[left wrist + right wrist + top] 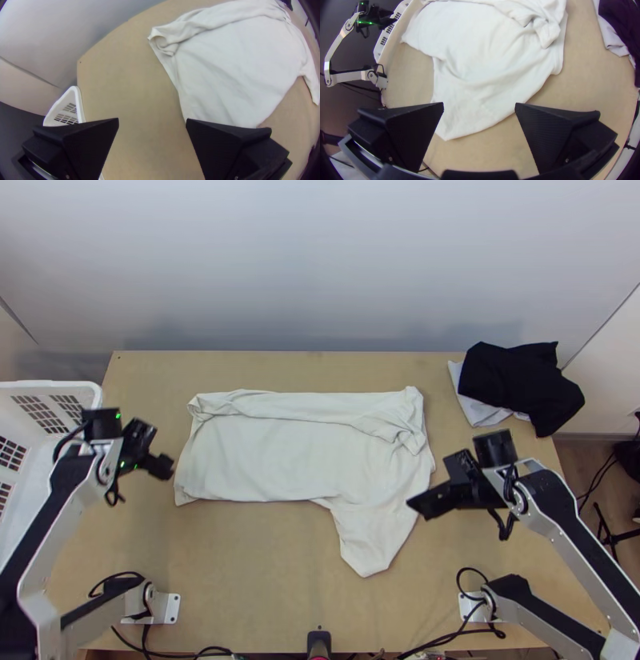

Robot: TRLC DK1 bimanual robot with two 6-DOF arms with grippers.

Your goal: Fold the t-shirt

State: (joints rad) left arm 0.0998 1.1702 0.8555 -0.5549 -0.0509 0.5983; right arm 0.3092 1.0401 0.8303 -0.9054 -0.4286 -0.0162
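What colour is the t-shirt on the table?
Off-white, with no pattern visible on the t-shirt; the top view shows it best.

Beyond the left fingers point(161, 466) and right fingers point(432, 502), a pale, faintly shadowed wall point(320, 276) rises behind the light wooden table point(264, 548); brown floor point(580, 458) lies past the right fingers, off the table's side.

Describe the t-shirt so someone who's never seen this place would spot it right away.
Find the light wooden table. Across its middle lies the t-shirt, a wide off-white cloth bunched along its far side, one flap pointing toward the near edge. The other pale cloth, at the far right, lies under a black one.
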